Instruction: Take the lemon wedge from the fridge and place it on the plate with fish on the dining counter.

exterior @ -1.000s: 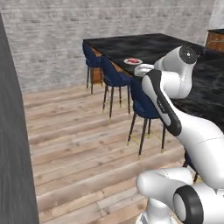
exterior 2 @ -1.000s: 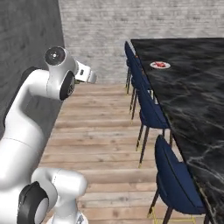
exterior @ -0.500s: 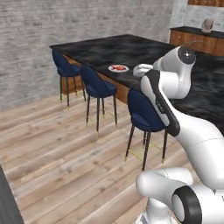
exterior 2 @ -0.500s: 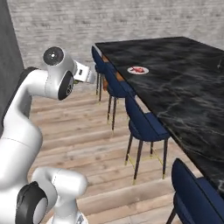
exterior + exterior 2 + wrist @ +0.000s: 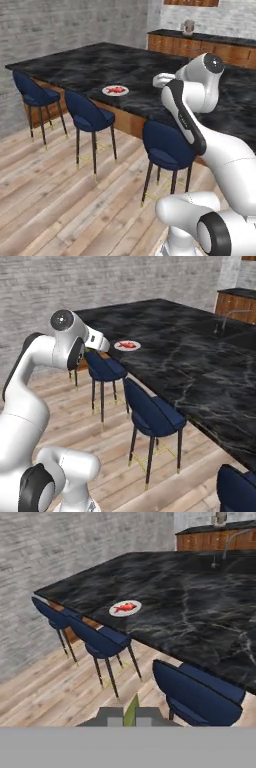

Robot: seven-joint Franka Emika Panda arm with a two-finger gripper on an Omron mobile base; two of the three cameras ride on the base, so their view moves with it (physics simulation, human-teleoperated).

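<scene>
My gripper clamped narrow on tiny yellowish-green lemon wedge; sliver pokes up between finger tips, hold depth hard to judge. Small round white plate with red-orange fish sits near edge of long black marble-look dining counter, well apart from hand. Navy blue stools between.

Risk: thin wedge slipping out mid-carry; arm clipping stool backs on reach.

Versus half a second ago: base swung, counter now broader across views, plate nearer.

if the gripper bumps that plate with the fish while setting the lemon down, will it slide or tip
The plate with fish looks small, flat and shallow, so it would probably slide rather than tip. The dining counter looks glossy, so little friction is likely. The lemon wedge seems light, unlikely to shift it.
</scene>
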